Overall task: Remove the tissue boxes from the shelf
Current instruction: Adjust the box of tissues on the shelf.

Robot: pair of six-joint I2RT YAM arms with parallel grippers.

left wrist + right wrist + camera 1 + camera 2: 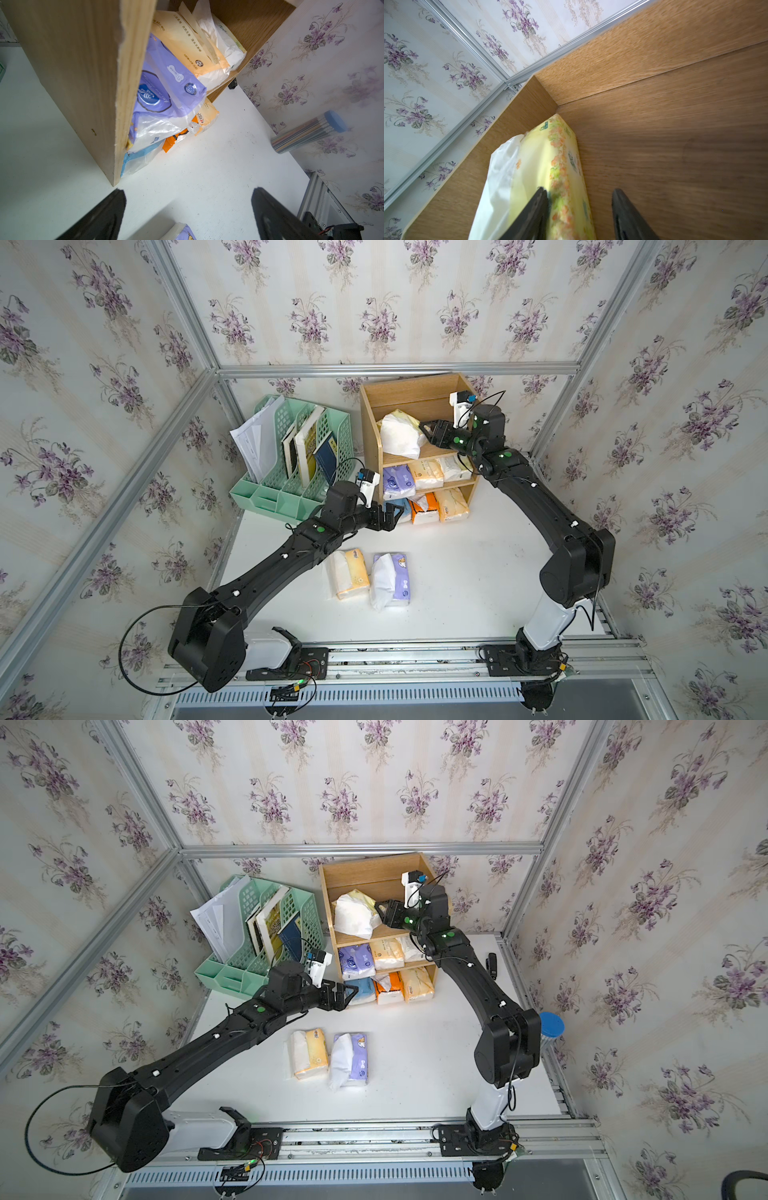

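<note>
Black arms (274,568), white bases (548,622), green dots (320,528)

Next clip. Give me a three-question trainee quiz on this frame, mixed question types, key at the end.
1. How many tissue packs lie on the table, off the wooden shelf?
2. True or false: the left end effector grips a tissue pack.
3. The right end effector is at which shelf tier? A top, B middle, C bottom.
Key: 1. Two: the yellow-orange pack and the purple pack. 2. False: it is open and empty, by the bottom tier. 3. A: its jaws stand around one edge of the pale yellow pack.
</note>
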